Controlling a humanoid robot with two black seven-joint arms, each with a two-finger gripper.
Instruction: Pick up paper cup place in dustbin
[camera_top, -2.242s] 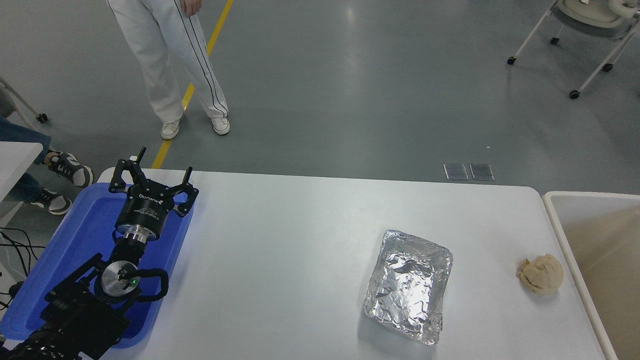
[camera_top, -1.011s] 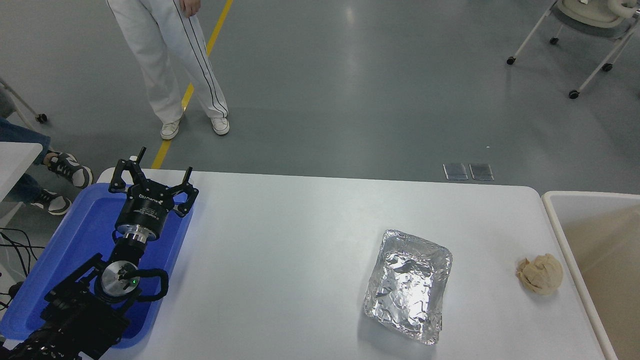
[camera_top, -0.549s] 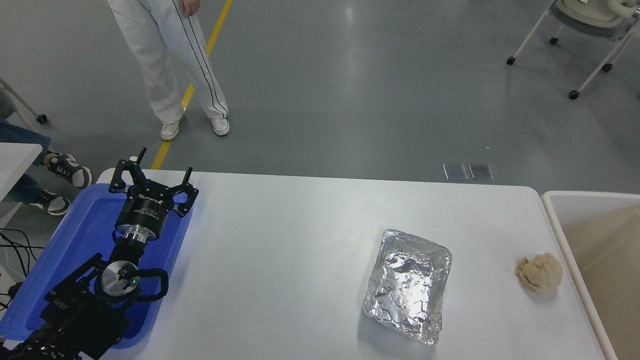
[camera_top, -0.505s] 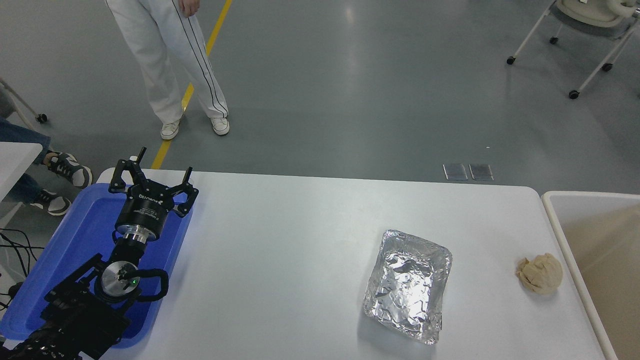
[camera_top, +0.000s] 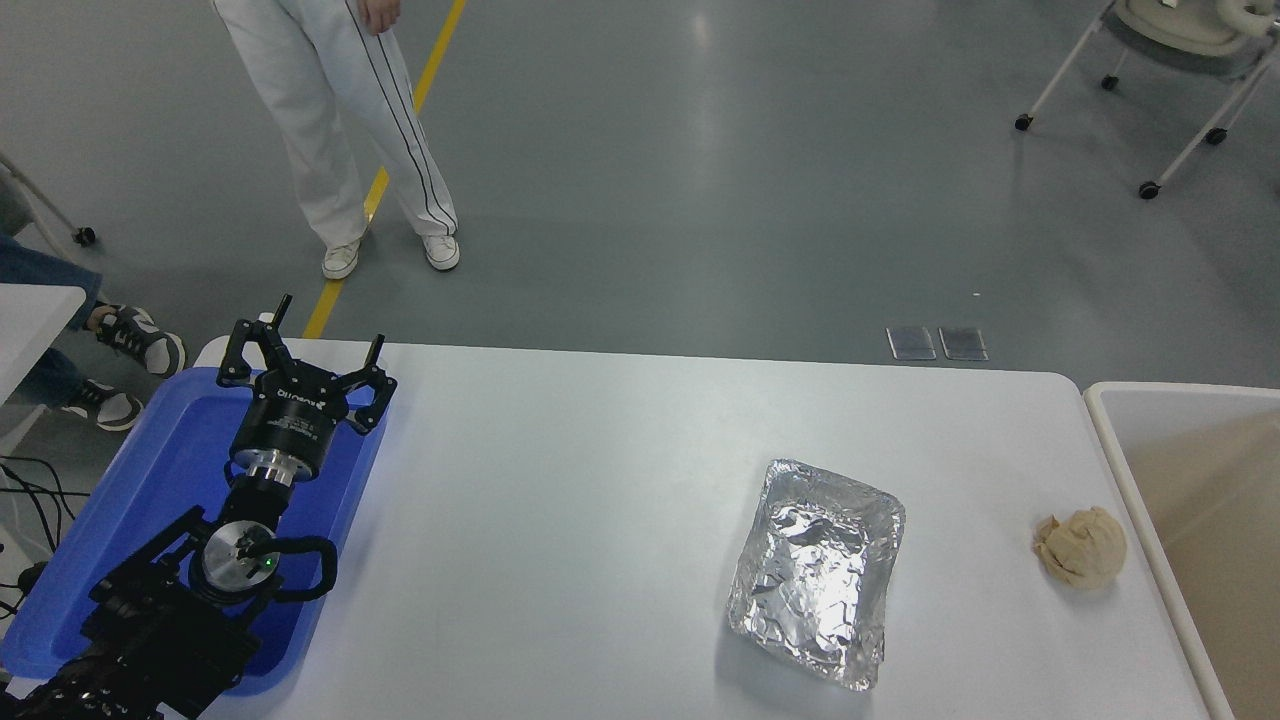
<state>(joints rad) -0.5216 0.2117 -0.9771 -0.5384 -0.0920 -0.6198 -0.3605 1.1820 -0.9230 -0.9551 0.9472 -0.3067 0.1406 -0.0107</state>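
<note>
The paper cup is not in view anywhere on the table. The dustbin (camera_top: 1120, 470) stands off the table's right edge, with an off-white rounded rim and a beige inside; only its left part shows. My left gripper (camera_top: 328, 322) is parked over the blue tray at the far left, open and empty. My right arm and gripper are out of view.
A blue plastic tray (camera_top: 170, 480) lies under the left arm. A crinkled silver foil tray (camera_top: 818, 570) sits right of centre. A crumpled tan paper ball (camera_top: 1081, 546) lies near the table's right edge beside the dustbin. A person in white trousers (camera_top: 340, 130) stands beyond the table.
</note>
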